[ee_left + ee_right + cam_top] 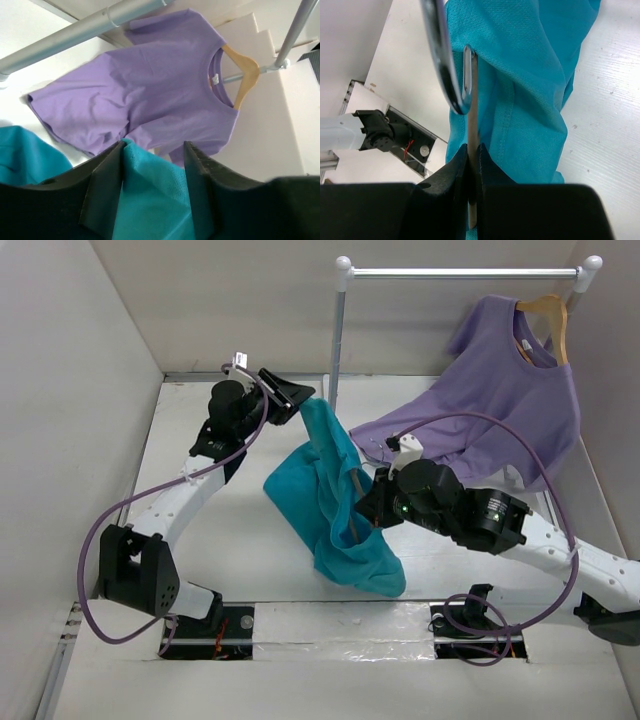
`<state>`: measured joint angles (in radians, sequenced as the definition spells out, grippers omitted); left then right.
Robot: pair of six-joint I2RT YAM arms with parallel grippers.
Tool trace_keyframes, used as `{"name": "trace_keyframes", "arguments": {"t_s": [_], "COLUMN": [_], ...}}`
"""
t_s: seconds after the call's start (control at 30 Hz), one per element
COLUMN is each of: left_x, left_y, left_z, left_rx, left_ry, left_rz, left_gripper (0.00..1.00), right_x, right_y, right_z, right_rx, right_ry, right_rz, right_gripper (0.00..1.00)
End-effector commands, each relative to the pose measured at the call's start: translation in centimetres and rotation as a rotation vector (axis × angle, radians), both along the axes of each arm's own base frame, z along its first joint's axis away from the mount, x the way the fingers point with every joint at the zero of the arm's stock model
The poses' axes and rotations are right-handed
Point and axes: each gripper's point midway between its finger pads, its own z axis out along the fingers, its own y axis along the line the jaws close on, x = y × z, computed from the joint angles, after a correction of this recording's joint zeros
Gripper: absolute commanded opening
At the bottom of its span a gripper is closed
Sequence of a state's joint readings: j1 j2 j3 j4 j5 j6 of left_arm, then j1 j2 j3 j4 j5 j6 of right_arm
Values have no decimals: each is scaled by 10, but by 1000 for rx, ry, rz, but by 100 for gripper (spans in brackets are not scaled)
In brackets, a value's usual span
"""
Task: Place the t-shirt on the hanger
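Observation:
The teal t-shirt [330, 535] hangs bunched in the air over the middle of the table. My left gripper [298, 400] is closing on its top edge; the left wrist view shows teal cloth [150, 200] filling the gap between the fingers of that gripper [152, 150]. My right gripper [370, 508] is shut on the thin hanger [471, 100], seen edge-on and pale, with its metal hook [442, 60] curving above. The right gripper [472, 150] holds the hanger against the shirt [530, 75]. In the top view only a thin line of the hanger [354, 502] shows inside the folds.
A lilac-purple t-shirt [500, 390] hangs on a light wooden hanger [548, 315] from the white rail [460, 273] at the back right; its hem drapes onto the table. The rack's upright pole [338, 350] stands just to the right of the left gripper. Walls close in on both sides.

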<state>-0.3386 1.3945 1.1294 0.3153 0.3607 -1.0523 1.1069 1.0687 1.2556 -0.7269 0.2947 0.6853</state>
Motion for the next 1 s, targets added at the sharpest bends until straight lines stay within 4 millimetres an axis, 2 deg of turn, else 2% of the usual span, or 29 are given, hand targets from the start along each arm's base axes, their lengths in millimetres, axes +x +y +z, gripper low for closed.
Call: {"name": "trace_keyframes", "arguments": {"t_s": [0.0,0.03,0.1,0.13,0.17,0.23,0.27,0.33,0.37,0.43,0.47,0.53,0.57,0.63,0.67,0.7,0.73,0.77,0.87,0.97], "left_x": [1,2,3,3,5,7,9,14,22,37,43,56,60,67,68,71,74,75,75,71], "left_y": [-4,-4,-1,0,2,5,7,11,19,33,40,48,52,53,54,55,55,58,59,60], "left_z": [18,19,23,22,26,25,34,35,50,52,70,69,85,83,95,98,89,97,100,97], "left_rx": [-68,-71,-76,-72,-70,-40,-37,1,9,52,60,91,112,149,149,165,183,189,210,223], "left_ry": [-72,-73,-80,-74,-83,-81,-100,-108,-141,-135,-178,-168,-204,-192,-214,-214,-194,-205,-204,-203], "left_rz": [-17,-14,6,14,27,45,63,90,129,178,201,227,251,258,265,269,273,288,288,285], "left_gripper": [38,25,14,3,0,0,0,0,0,0,0,0,0,0,0,0,0,0,0,0], "right_x": [0,0,0,0,1,1,1,-1,-5,-9,-13,-18,-19,-22,-23,-26,-26,-30,-27,-15], "right_y": [3,3,3,3,3,2,1,1,2,3,2,-2,-6,-11,-12,-11,-11,-9,-14,-27], "right_z": [41,42,43,43,42,42,41,38,36,33,30,31,29,31,31,31,31,30,34,62], "right_rx": [118,121,122,119,114,109,104,96,91,80,68,71,62,66,60,62,62,57,38,43], "right_ry": [-58,-58,-59,-59,-57,-59,-55,-49,-38,-22,-6,-1,2,5,9,22,22,36,27,-47], "right_rz": [13,12,9,8,6,3,4,17,34,61,75,84,81,79,80,98,98,116,100,34], "right_gripper": [0,0,0,0,0,0,0,0,0,0,0,0,0,0,0,0,0,0,0,0]}}
